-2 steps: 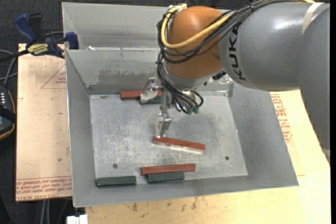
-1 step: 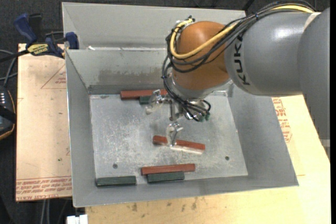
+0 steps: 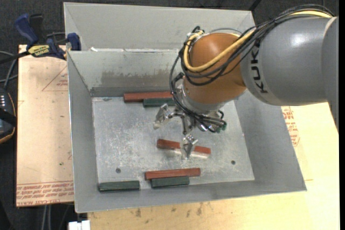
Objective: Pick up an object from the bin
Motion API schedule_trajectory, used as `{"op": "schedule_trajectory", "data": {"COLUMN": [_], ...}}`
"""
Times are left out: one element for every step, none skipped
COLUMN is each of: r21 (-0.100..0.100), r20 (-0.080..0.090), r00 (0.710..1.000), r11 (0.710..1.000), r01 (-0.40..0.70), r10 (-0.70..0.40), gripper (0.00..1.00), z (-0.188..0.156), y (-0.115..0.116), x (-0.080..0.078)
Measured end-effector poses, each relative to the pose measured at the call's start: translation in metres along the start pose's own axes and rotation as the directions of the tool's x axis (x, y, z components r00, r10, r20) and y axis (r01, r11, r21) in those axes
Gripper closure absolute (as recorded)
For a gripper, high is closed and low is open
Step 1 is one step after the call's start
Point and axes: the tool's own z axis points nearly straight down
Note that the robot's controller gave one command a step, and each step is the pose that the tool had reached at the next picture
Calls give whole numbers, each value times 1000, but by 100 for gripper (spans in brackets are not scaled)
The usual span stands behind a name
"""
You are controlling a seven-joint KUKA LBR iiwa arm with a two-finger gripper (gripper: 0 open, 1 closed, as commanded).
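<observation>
The short red bar (image 3: 168,144) lies flat close to the middle of the bin's floor, a little toward 5 o'clock, its length running from 9 to 3 o'clock with a slight tilt. A pale strip (image 3: 201,152) lies against its 3 o'clock end.

The gripper (image 3: 173,135) hangs over this bar with its two metal fingers spread apart. One fingertip (image 3: 187,149) comes down on the bar about halfway along it, and the other (image 3: 159,119) points away toward 10 o'clock, clear of the bar. Nothing sits between the fingers. Above them is the arm's round orange cover (image 3: 213,70) with looped cables, and the grey arm reaches off toward 3 o'clock.

At 12 o'clock from the short red bar, near the bin's back wall, a long red bar (image 3: 139,97) lies flat with a dark green bar (image 3: 156,102) alongside it on the front side; both partly run under the cover.

At 6 o'clock, near the front wall, another red bar (image 3: 172,173) lies parallel to the wall, with a green bar (image 3: 170,182) just beside it on the front side. A third green bar (image 3: 118,186) lies at 7 o'clock, in the front corner, apart from that pair.

The bin (image 3: 116,137) has a scuffed grey floor, and the bars lie well apart in three groups.
</observation>
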Motion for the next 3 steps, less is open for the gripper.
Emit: {"op": "schedule_trajectory", "data": {"r21": [8,8,5], "r20": [15,15,6], "r00": [965,965,957], "r11": [965,965,957], "r01": [263,263,290], "r10": [-263,-263,-290], "gripper": [100,100,100], "z": [54,54,-96], "y": [-33,-33,-41], "x": [-14,-14,-21]}}
